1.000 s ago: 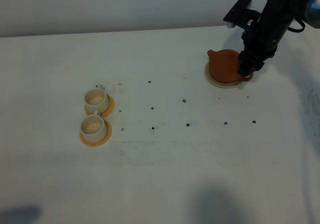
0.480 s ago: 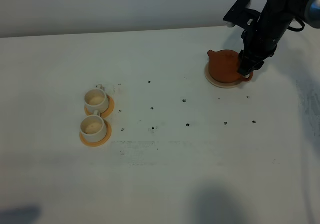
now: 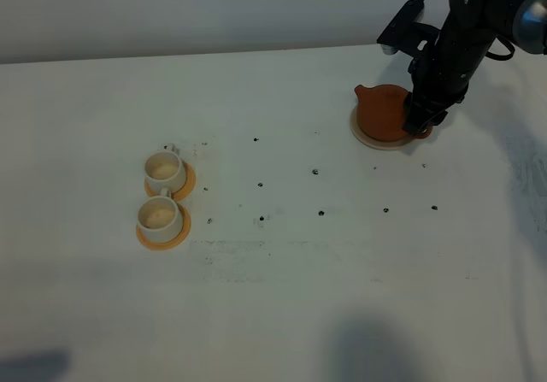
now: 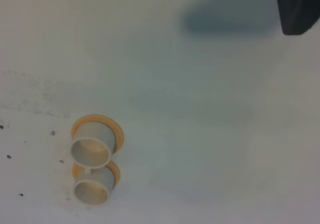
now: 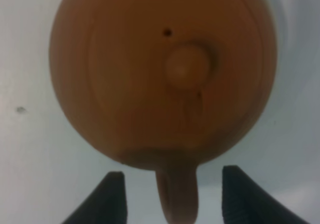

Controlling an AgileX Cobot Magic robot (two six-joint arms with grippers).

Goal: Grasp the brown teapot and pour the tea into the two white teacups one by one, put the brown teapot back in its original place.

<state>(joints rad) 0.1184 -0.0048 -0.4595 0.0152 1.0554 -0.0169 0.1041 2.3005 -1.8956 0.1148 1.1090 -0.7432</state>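
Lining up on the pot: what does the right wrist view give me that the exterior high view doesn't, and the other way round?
Only the right wrist view shows the lid knob, its small vent hole, and the loop handle lying between the open fingers, touching neither. Only the exterior high view shows the two white teacups on orange saucers, the beige coaster under the pot and the spout. Both show the brown teapot with the right gripper at its handle.
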